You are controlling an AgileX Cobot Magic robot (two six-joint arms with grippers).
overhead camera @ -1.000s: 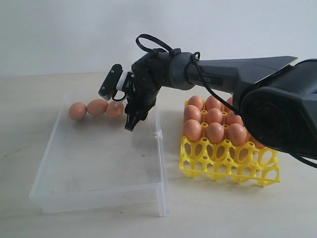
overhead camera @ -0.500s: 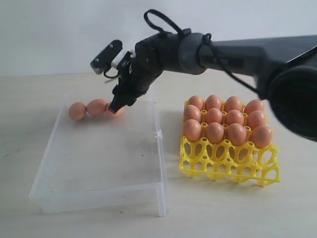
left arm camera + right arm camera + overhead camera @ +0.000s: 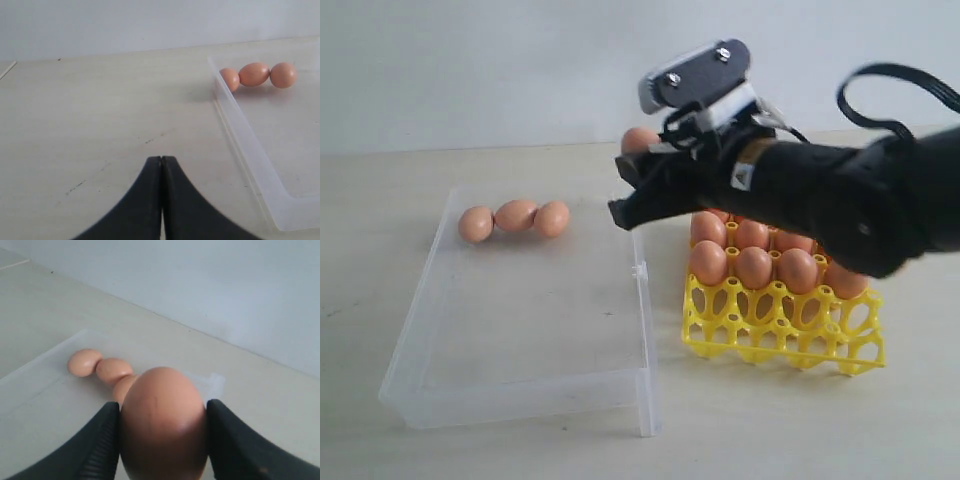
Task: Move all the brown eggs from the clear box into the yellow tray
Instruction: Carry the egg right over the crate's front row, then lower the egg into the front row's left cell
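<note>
right fingers [image 3: 97, 445] spread wide, gripping 1 brown egg [image 3: 162, 420], raised between clear box [image 3: 645, 330] and yellow tray [image 3: 780, 335] | 3 brown eggs [image 3: 515, 217] touching in a row at box's far-left corner | I see tray's front row bare, rows behind filled, partly hidden by arm | left fingers [image 3: 145, 200] pressed together, empty, over desk [image 3: 90, 115]

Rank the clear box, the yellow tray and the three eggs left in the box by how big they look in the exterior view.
1. clear box
2. yellow tray
3. three eggs, far smaller; they look alike in size, so no order among them.
</note>
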